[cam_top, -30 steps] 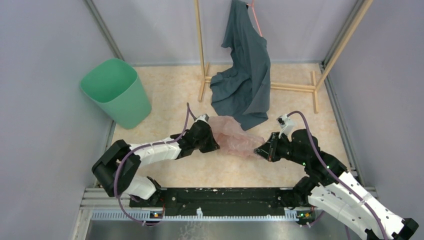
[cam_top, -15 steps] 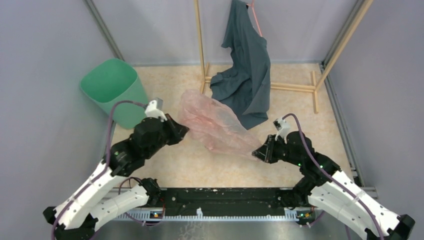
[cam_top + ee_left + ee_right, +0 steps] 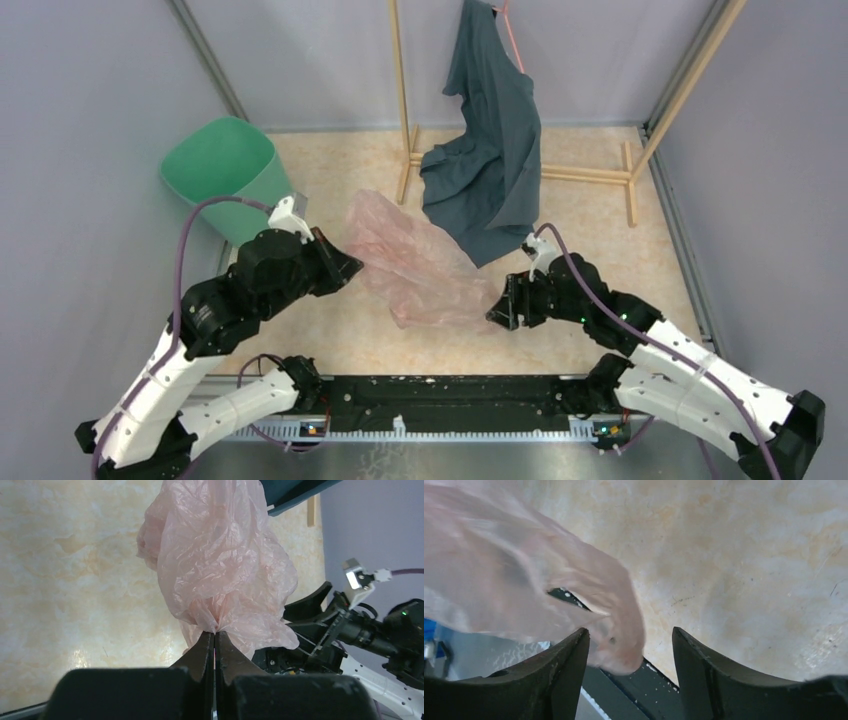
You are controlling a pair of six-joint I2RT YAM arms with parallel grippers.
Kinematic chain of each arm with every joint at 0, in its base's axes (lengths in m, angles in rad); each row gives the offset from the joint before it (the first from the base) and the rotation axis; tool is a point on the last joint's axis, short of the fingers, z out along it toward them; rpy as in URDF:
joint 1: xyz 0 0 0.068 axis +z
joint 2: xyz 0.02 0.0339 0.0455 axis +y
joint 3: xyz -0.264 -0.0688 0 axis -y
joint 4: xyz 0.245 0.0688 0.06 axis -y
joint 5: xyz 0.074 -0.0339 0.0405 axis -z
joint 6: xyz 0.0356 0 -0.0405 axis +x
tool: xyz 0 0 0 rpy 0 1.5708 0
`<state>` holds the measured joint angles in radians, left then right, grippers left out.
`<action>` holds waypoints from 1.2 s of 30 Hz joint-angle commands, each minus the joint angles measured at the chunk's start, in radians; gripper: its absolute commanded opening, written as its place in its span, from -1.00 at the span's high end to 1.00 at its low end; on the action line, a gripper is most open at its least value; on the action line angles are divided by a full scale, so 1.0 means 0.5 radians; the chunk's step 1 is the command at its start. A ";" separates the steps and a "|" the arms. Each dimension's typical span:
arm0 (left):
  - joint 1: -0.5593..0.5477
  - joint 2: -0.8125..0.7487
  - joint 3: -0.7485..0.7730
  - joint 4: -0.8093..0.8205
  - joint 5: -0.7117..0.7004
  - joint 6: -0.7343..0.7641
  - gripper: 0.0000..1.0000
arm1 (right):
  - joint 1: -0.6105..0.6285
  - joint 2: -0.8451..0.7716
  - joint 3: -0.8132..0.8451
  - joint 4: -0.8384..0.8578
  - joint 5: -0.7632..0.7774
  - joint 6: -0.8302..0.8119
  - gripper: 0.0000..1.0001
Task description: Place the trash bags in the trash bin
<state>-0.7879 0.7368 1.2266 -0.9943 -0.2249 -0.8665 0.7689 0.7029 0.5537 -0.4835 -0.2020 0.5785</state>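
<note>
Left wrist: left end effector (image 3: 215, 640) pinching bag (image 3: 220, 555) by one thin fold, right end effector (image 3: 630, 647) spread, so it might slip out before reaching the bin (image 3: 265, 210).

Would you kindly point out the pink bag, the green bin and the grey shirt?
pink bag (image 3: 415, 265): top view, crumpled middle.
green bin (image 3: 268, 182): top view, side wall.
grey shirt (image 3: 490, 170): top view, hanging middle.

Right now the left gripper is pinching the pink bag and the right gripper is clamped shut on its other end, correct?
Not quite. The left gripper is shut on the pink bag, but the right gripper is open, not clamped. The right wrist view shows its jaws standing apart, with the bag's end hanging loose between them.
</note>
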 commanded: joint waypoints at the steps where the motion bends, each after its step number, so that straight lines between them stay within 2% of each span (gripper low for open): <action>1: 0.005 0.078 0.029 -0.011 0.004 -0.164 1.00 | 0.217 0.067 0.273 -0.084 0.335 -0.159 -0.29; 4: 0.004 0.116 0.014 0.060 0.007 -0.211 1.00 | 0.376 0.198 0.454 -0.220 0.598 -0.242 -0.36; 7: 0.004 0.224 0.067 -0.008 -0.022 -0.260 1.00 | 0.468 0.291 0.598 -0.346 0.832 -0.318 -0.39; 11: 0.004 0.423 0.147 -0.147 -0.039 -0.331 1.00 | 0.614 0.445 0.762 -0.274 0.907 -0.423 -0.48; 13: 0.004 0.527 0.184 -0.203 -0.034 -0.366 1.00 | 0.664 0.538 0.823 -0.111 0.791 -0.462 -0.54; 16: 0.005 0.595 0.181 -0.158 -0.012 -0.400 1.00 | 0.706 0.685 0.830 0.326 0.604 -0.518 -0.66; 21: 0.004 0.620 0.178 -0.110 -0.060 -0.444 1.00 | 0.734 0.948 0.870 0.849 0.519 -0.584 -0.71; 28: 0.005 0.711 0.283 -0.210 -0.118 -0.486 1.00 | 0.892 1.181 0.771 1.466 1.005 -0.956 -0.73; 35: 0.004 0.761 0.320 -0.203 -0.125 -0.553 1.00 | 0.894 1.435 0.722 1.812 1.201 -0.833 -0.75; 36: 0.005 0.765 0.318 -0.184 -0.112 -0.555 1.00 | 0.894 1.473 0.725 1.830 1.247 -0.803 -0.69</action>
<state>-0.7879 1.1110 1.3476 -1.0943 -0.2745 -1.1194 1.2087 1.3739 0.9291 0.2703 0.3065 0.1509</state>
